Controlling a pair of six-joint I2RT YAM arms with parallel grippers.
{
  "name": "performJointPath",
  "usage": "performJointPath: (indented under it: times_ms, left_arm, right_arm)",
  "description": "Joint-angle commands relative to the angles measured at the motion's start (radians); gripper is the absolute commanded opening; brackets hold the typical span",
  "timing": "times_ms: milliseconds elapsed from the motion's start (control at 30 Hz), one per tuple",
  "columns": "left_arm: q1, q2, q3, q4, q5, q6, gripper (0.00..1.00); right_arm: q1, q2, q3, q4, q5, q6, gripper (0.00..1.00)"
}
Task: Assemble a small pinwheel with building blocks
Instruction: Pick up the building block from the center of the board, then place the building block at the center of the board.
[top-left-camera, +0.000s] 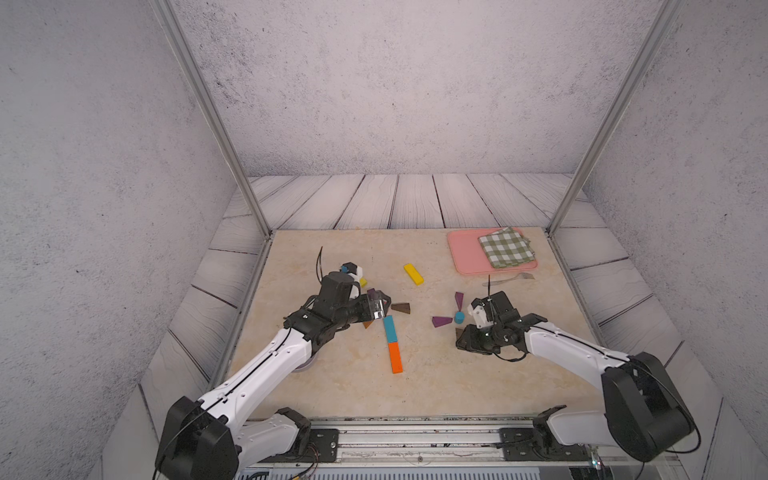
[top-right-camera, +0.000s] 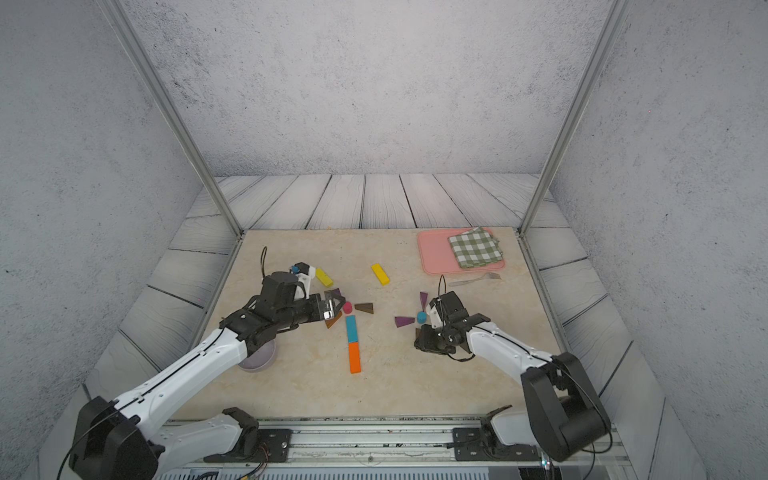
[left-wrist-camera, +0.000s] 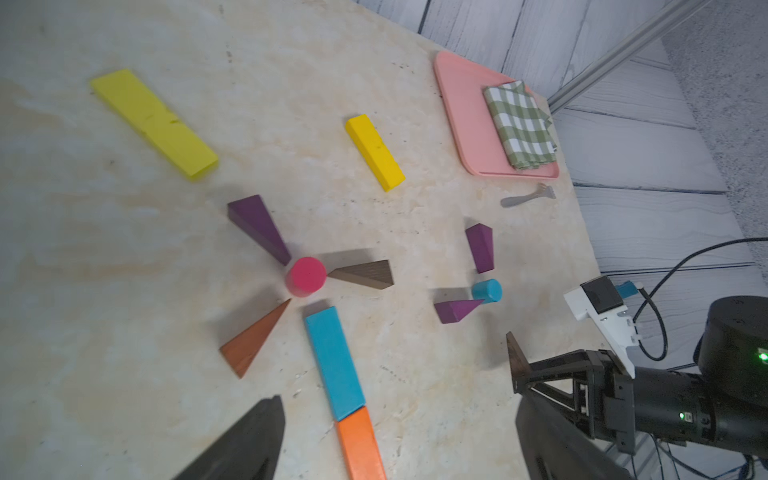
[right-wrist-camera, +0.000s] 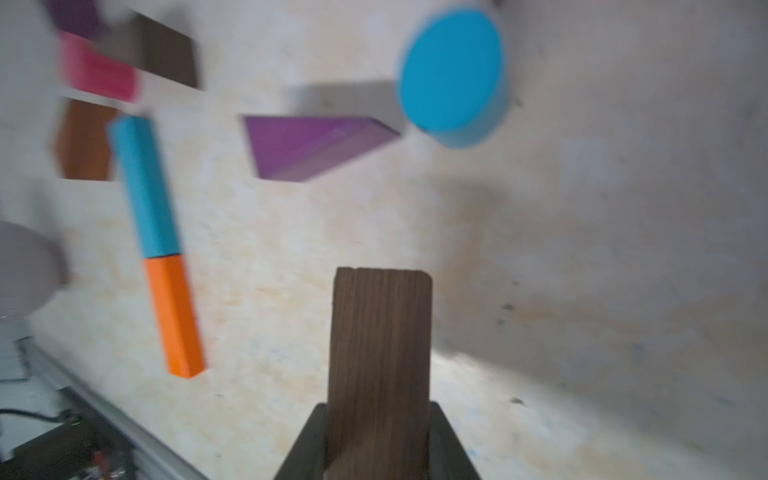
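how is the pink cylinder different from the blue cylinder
Around the pink cylinder lie a purple wedge, a dark brown wedge, a reddish wedge and a teal bar, pointing at it; the blue cylinder has only two purple wedges. The pink cylinder sits by the left gripper, the blue cylinder by the right gripper, which grips a brown block. Both are short and stand on end.

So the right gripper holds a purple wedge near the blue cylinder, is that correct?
No. The right gripper holds a dark brown wedge, not a purple one; the right wrist view shows it between the jaws. It is indeed near the blue cylinder.
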Motion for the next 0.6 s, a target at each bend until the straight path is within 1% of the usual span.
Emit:
performJointPath:
  times_ms: [0, 67, 133, 200, 267, 333, 400, 467, 567]
  left_arm:
    - [-0.103, 0.098, 0.156, -0.139, -0.108, -0.025, 0.85]
    - [-0.172, 0.181, 0.264, -0.204, -0.142, -0.05, 0.8]
    - [-0.228, 0.253, 0.351, -0.252, -0.17, -0.074, 0.76]
    - [-0.276, 0.321, 0.423, -0.282, -0.18, -0.081, 0.74]
    - [-0.318, 0.387, 0.495, -0.313, -0.187, -0.095, 0.71]
    - [-0.344, 0.436, 0.536, -0.323, -0.18, -0.115, 0.68]
    - [-0.368, 0.478, 0.578, -0.345, -0.179, -0.13, 0.63]
    - [-0.385, 0.517, 0.614, -0.372, -0.193, -0.138, 0.62]
    - [-0.397, 0.547, 0.64, -0.379, -0.175, -0.155, 0.53]
  right_arm:
    - [-0.005, -0.133, -0.088, 0.282, -0.191, 0.131, 0.18]
    - [-0.006, -0.187, -0.124, 0.345, -0.203, 0.166, 0.18]
    - [-0.005, -0.222, -0.135, 0.351, -0.219, 0.17, 0.17]
    - [-0.005, -0.254, -0.142, 0.348, -0.219, 0.177, 0.18]
    - [-0.005, -0.277, -0.164, 0.403, -0.248, 0.203, 0.18]
    - [-0.006, -0.289, -0.169, 0.422, -0.27, 0.21, 0.18]
    - [-0.006, -0.304, -0.164, 0.397, -0.264, 0.197, 0.18]
    - [-0.005, -0.326, -0.17, 0.399, -0.265, 0.194, 0.18]
    - [-0.005, -0.354, -0.178, 0.39, -0.255, 0.184, 0.18]
